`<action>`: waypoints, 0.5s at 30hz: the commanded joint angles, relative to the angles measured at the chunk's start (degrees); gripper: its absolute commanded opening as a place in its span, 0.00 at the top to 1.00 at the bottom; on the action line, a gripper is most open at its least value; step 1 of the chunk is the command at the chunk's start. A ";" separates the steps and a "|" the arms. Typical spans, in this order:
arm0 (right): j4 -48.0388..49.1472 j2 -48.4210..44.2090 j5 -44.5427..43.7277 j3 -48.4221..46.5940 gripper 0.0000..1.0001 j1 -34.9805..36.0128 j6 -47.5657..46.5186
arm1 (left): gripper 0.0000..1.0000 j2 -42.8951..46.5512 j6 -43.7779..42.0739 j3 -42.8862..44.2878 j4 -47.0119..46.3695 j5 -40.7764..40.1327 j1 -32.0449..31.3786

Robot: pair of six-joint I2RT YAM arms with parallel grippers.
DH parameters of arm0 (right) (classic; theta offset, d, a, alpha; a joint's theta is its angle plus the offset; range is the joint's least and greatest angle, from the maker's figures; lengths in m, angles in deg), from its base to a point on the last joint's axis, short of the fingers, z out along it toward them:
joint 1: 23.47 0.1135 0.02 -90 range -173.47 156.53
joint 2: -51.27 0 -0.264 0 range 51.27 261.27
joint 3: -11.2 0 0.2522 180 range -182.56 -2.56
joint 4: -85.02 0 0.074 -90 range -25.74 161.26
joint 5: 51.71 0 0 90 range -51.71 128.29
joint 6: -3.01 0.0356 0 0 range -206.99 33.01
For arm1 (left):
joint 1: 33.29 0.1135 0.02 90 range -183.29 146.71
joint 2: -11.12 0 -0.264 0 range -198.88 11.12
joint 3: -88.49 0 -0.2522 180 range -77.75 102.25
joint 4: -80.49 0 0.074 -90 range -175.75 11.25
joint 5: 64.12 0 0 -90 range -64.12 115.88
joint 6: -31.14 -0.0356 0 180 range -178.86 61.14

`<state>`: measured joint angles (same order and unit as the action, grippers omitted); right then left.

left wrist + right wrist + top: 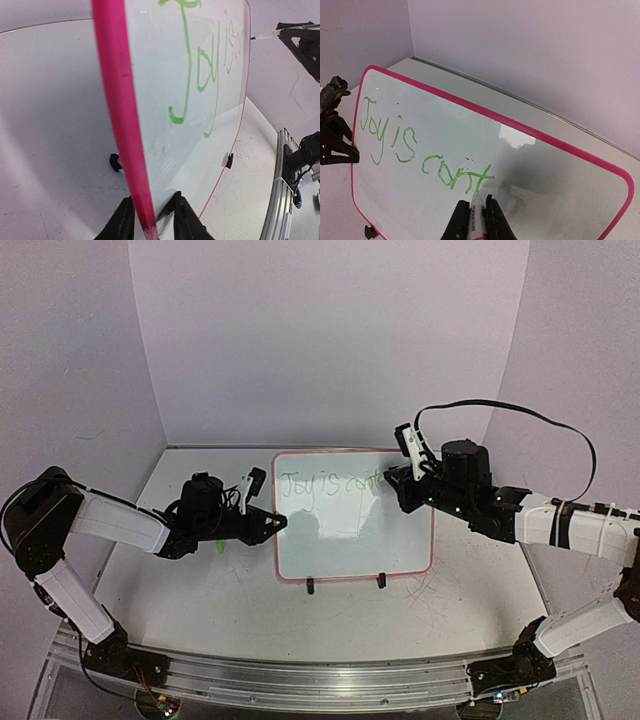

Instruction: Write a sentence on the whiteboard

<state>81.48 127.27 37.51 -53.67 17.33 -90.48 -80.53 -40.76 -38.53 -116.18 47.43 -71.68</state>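
The whiteboard (350, 540) stands upright in the middle of the table (200, 590), between the 2 arms. Its face is turned toward the arms, and the 2 black feet (311, 586) of its stand rest on the tabletop.

The sentence (325, 483) runs along the top of the board in thin green handwriting. In the right wrist view it reads "Joy is cont" (420, 150), and the board is bare to the right of the last letter.

The right gripper (390, 490) reaches in from the right at the height of the writing. In its own view the right gripper (476, 202) is clenched on a marker (476, 220). The marker's tip touches the board at the foot of the final "t".

The left gripper (268, 523) sits at the board's left edge, about halfway down. In the left wrist view the left gripper (154, 200) has 1 finger (122, 220) on each side of the red-pink rim (117, 100). The finger behind the board lies against the rim. The front finger stands just beside the rim, over the white face. I cannot tell whether the jaws are pressing the board or have let go. The same view shows the word "Joy" (200, 75) slanting away along the board toward the marker tip (260, 36).
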 commanded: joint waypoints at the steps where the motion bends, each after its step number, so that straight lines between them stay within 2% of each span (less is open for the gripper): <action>1: 1.04 0.37 0.21 -2.65 1.00 -0.06 -0.38 | 0.69 1.00 -1.06 -0.93 2.58 -6.15 1.37; 6: 1.04 0.36 0.17 -2.42 1.00 -0.06 -0.37 | 0.67 0.40 -1.33 -0.57 2.60 -5.09 1.47; 15: 0.65 -0.75 0.39 -1.16 1.00 -0.06 0.21 | 0.90 0.55 -3.49 -0.81 2.56 -5.90 1.47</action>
<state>81.46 127.30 37.68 -53.67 17.33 -90.61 -79.97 -40.95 -38.57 -115.99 48.45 -71.33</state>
